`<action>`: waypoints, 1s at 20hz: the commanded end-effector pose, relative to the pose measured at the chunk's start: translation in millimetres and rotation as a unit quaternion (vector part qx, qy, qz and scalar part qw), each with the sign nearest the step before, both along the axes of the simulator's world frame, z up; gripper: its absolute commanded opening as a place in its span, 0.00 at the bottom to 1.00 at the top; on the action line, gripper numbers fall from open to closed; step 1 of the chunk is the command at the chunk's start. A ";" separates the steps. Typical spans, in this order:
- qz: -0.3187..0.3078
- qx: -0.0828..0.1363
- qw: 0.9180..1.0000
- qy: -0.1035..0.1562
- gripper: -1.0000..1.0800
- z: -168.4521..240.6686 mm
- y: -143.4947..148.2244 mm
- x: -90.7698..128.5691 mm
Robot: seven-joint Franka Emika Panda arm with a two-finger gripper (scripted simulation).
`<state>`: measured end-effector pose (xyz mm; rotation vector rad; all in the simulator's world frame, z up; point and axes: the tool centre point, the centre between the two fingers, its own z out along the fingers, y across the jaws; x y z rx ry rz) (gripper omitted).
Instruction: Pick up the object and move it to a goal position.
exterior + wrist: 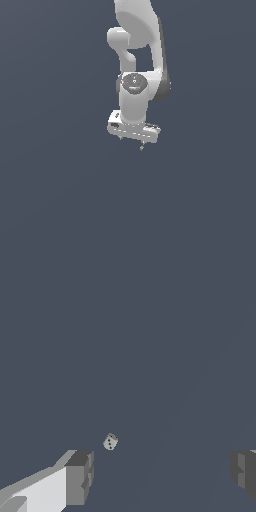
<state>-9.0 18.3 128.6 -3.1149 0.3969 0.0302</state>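
Here's the arm point(134, 60) hanging straight down over a plain dark grey floor point(55, 200), white gripper point(131, 141) at the bottom, and nothing in its grasp. In the wrist view the two grey fingers point(79, 477) stand wide apart, one at each side of the picture, with bare floor between them, so the jaws are well open and empty. And there's the object point(110, 442): a tiny pale cube with dark dots on its faces, much like a die, lying on the floor, apart from both fingers and nearer to the one that shows whole. It sits off the midline between the fingers, not squarely between them. In the exterior view I can't make the object out with any certainty; only small dark tips show under the gripper. So my read on progress: the task is at its very start. No grasp, no lift, no carry made yet. What's left is everything: line the gripper up over the cube, come down, close on it, lift, and take it to the goal. No goal marker shows in either view.
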 end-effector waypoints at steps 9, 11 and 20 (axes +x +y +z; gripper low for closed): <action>-0.125 0.000 0.992 -0.003 0.96 -31.9 26.2 -10.3; -0.149 -0.001 0.989 -0.003 0.96 -37.8 30.8 -12.6; -0.238 -0.003 0.971 -0.007 0.96 -59.5 46.8 -22.1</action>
